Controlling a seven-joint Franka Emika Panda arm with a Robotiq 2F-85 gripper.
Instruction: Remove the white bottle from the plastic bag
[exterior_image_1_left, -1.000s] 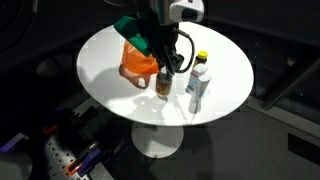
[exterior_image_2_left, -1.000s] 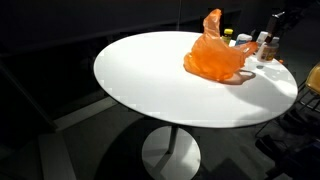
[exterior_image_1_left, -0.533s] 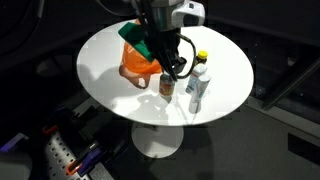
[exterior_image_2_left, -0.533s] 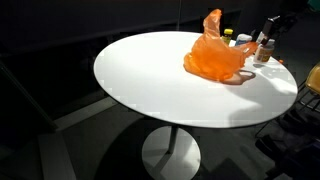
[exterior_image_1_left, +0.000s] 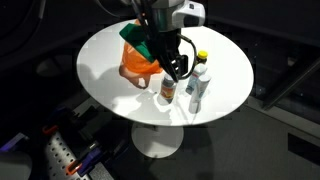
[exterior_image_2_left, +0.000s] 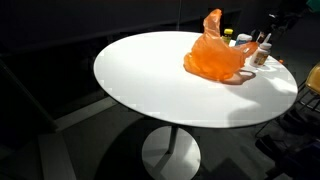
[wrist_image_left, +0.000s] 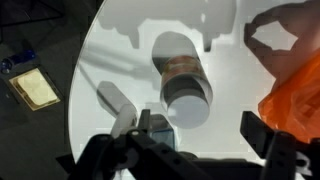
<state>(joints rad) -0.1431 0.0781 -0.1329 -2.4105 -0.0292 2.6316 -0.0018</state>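
The white bottle (exterior_image_1_left: 166, 88), with a white cap and a brown label, stands upright on the round white table (exterior_image_1_left: 105, 60), just outside the orange plastic bag (exterior_image_1_left: 135, 62). In the wrist view I look down on the white bottle (wrist_image_left: 183, 82); its cap sits just ahead of my gripper (wrist_image_left: 193, 128). The jaws stand wide apart and touch nothing. In an exterior view the gripper (exterior_image_1_left: 173, 68) hangs just above the bottle. From the other side the bag (exterior_image_2_left: 212, 56) lies crumpled, with the bottle (exterior_image_2_left: 262, 52) beside it.
A yellow-capped bottle (exterior_image_1_left: 201, 61) and a pale bottle (exterior_image_1_left: 195, 92) stand close by, between the white bottle and the table edge. In the wrist view the pale bottle (wrist_image_left: 115, 100) is just left of my jaws and the orange bag (wrist_image_left: 297, 95) is at the right. The floor around is dark.
The jaws were shut on the white bottle and have now opened, leaving it standing on the table. The gripper has moved slightly at the same height.
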